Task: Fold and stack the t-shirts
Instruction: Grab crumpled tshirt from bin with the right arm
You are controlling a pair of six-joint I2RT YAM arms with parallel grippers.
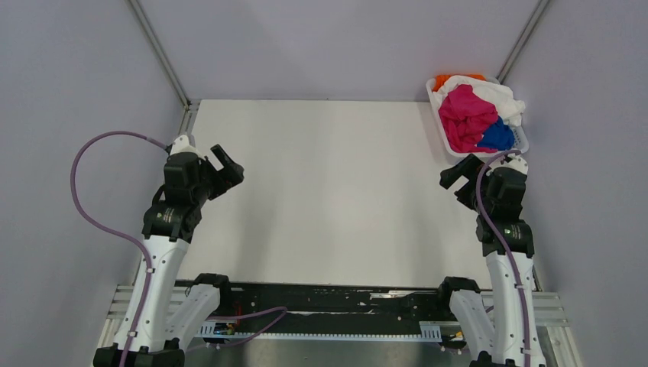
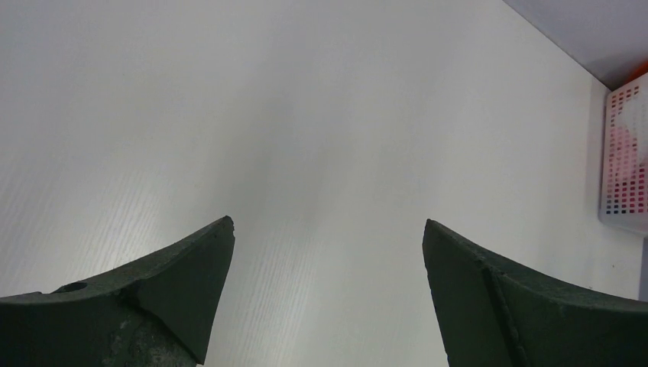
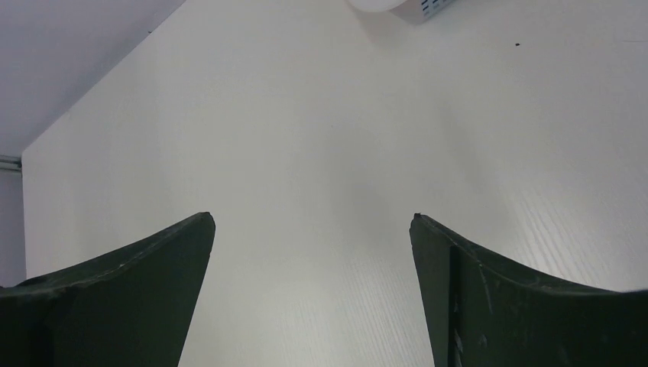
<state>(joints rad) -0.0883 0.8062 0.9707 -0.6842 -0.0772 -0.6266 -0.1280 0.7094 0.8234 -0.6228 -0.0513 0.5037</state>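
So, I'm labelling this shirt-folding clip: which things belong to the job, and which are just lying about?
Job: pink t-shirt, blue t-shirt, white t-shirt, orange t-shirt.
Lying about: white basket holding them, table.

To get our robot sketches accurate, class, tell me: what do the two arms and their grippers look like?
The left arm and right arm each have white lower segments and black joints above. A purple cable loops along each. The left gripper and right gripper have dark, curved, tapering fingers, slightly scuffed.
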